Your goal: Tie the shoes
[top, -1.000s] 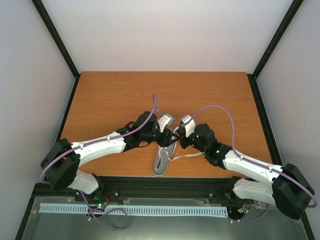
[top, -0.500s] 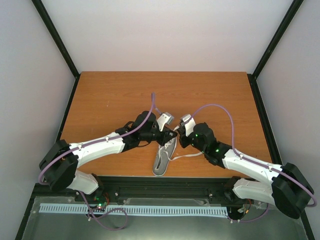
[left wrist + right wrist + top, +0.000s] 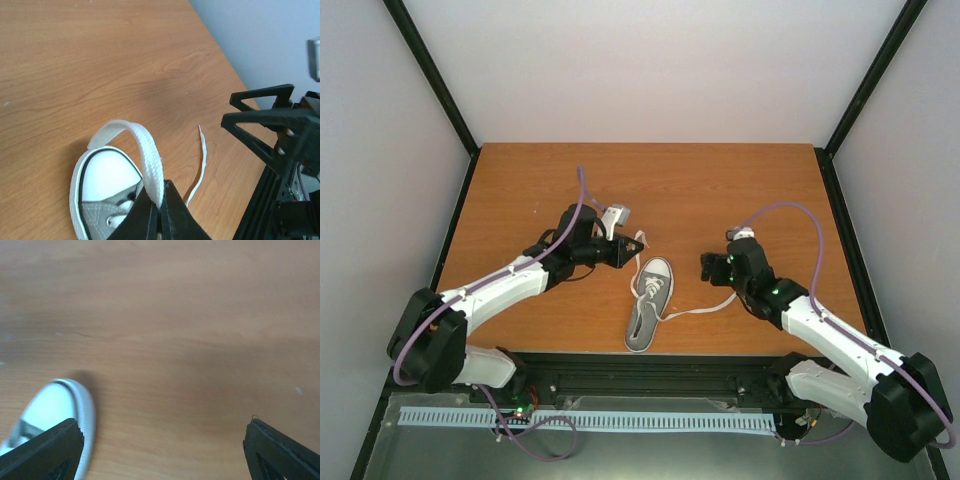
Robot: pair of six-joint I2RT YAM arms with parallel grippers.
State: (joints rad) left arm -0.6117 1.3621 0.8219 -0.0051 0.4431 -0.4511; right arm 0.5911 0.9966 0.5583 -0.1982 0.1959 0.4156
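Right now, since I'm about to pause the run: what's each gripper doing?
Left gripper: shut on the white lace of the sneaker.
Right gripper: open, holding nothing.

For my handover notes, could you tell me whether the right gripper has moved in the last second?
Yes. The right gripper has pulled right, off the grey sneaker, toward the table's right edge.

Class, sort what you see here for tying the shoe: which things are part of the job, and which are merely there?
Part of the job:
- grey sneaker
- white lace, pinched in the shut left gripper
- loose lace end
- right gripper, open and holding nothing

Merely there:
- wooden table
- black rail along its near edge
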